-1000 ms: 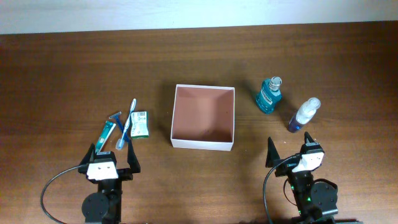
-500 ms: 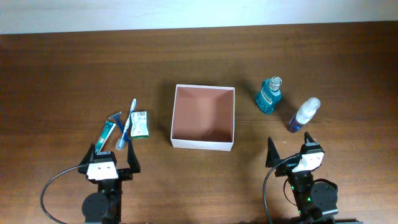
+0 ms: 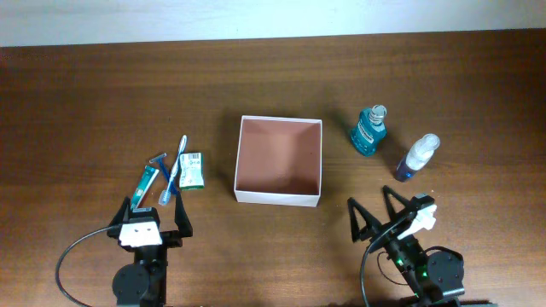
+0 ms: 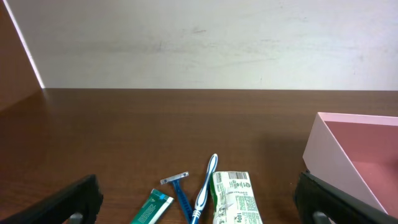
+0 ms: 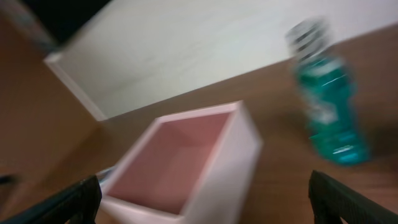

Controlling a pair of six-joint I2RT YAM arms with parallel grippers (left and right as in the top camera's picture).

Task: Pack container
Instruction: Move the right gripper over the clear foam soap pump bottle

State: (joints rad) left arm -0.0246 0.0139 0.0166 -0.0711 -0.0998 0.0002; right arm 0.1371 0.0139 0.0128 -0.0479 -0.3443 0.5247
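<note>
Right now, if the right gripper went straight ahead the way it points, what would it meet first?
Probably the container: the right gripper faces its near right corner. The teal bottle stands off to the right. The wrist view is blurred, so depth is uncertain.

I can read just "100g" on the pack [image 4: 234, 198]. Other print's too small, bottle label's a blur.

Container [image 3: 279, 198], square white-walled box, reddish-brown inside, open, empty, mid-table

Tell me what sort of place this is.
Probably a robot test bench, not a bathroom: a wooden table against a plain wall, with a mouthwash bottle and toothbrush laid out beside the empty container.
</note>
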